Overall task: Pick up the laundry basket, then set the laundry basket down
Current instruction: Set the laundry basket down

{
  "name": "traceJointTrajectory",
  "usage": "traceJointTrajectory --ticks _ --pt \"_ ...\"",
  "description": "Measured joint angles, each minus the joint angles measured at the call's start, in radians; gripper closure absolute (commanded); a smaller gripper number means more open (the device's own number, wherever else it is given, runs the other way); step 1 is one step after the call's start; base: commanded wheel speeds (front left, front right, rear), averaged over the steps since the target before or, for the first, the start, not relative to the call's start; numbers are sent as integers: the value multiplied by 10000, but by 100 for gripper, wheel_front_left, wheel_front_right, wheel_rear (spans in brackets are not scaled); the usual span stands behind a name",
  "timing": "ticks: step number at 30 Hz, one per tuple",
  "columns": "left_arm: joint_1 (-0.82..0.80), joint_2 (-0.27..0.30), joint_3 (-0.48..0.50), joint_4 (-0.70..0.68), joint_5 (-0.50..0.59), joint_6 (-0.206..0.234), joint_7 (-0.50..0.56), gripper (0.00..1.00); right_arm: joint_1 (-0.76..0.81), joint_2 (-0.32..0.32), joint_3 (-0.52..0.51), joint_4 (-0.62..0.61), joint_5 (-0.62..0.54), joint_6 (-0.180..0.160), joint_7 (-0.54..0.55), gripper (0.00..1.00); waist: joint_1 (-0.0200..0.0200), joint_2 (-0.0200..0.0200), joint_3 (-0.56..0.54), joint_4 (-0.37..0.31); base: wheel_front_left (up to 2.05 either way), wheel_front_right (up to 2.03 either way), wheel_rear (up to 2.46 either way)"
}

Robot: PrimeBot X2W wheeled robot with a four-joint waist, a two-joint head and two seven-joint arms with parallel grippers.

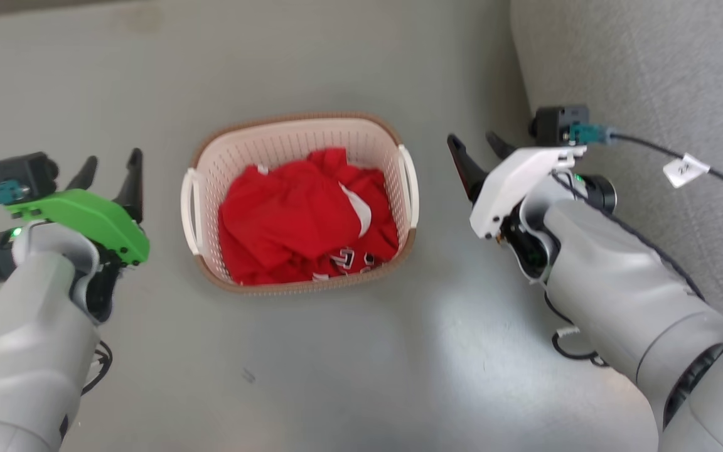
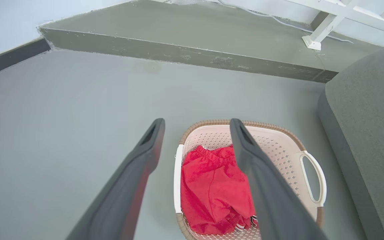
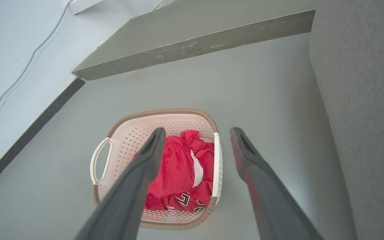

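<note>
While the basket (image 1: 299, 133) sits on the floor (image 1: 336, 364) between my arms, I am at the reach: left tool (image 1: 113, 160) and right tool (image 1: 473, 141) gape wide, empty, apart from its white handles (image 1: 189, 207). Next, I judge, each must close on one. Cream, perforated, brown-rimmed, it holds red clothes (image 1: 299, 213).

Laundry basket (image 1: 361, 135) on floor (image 1: 336, 364) between left claw (image 1: 114, 158) and right claw (image 1: 472, 138), clothes (image 1: 299, 213) inside, sofa (image 1: 650, 63) at right

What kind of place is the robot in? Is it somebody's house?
Probably a room in a home, though I can't be sure. A laundry basket holding red clothes sits on a smooth grey floor, and what looks like a grey fabric sofa stands beside it.
</note>
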Motion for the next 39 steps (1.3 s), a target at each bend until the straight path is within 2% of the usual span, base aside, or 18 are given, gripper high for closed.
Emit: traceJointTrajectory --ticks 4,15,26,33,39 --pt "405 161 491 -456 180 0 -27 0 357 -54 -128 -36 -121 77 -4 0 0 0 -509 3 0 0 0" --pt "1957 174 1438 -1641 809 146 -27 0 870 -794 -1603 -1292 -1074 58 -17 0 0 0 -1934 33 0 0 0" --pt "3681 165 2635 -3243 1724 635 -27 0 2634 -1273 -3173 -3172 -2460 -385 -17 0 0 0 -3183 134 0 0 0" --pt "4601 111 3327 -4107 2094 809 -27 0 3636 -1438 -4128 -4447 -3465 -706 -19 0 0 0 -3539 164 0 0 0" --pt "5241 -109 3852 -5028 2650 938 -29 0 4598 -1427 -4711 -5517 -4284 -823 -29 0 0 0 -3689 152 0 0 0"
